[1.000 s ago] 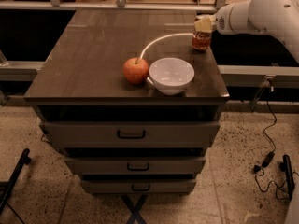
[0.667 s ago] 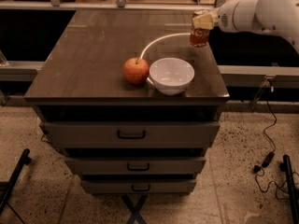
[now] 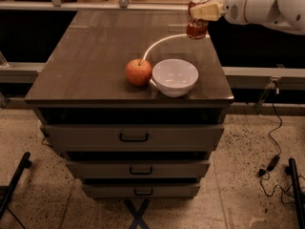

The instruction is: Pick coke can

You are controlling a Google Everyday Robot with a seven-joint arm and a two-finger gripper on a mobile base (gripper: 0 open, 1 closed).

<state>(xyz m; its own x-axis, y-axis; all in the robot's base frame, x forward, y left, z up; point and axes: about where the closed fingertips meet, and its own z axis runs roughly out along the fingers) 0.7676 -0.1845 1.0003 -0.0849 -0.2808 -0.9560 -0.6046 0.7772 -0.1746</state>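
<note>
The coke can [image 3: 196,26] is a small red can, held upright in the air above the far right part of the dark cabinet top [image 3: 95,56]. My gripper [image 3: 200,11] comes in from the right on a white arm and is shut on the can's upper part. The can's top shows above the fingers. The can hangs clear of the surface, behind and above the white bowl.
A red-orange apple [image 3: 138,72] sits near the front edge, touching a white bowl [image 3: 174,76] to its right. The cabinet has three drawers [image 3: 133,137] below. A cable lies on the floor at the right [image 3: 271,142].
The gripper has lifted the coke can off the cabinet top and carried it upward and slightly left. The apple and bowl have not moved.
</note>
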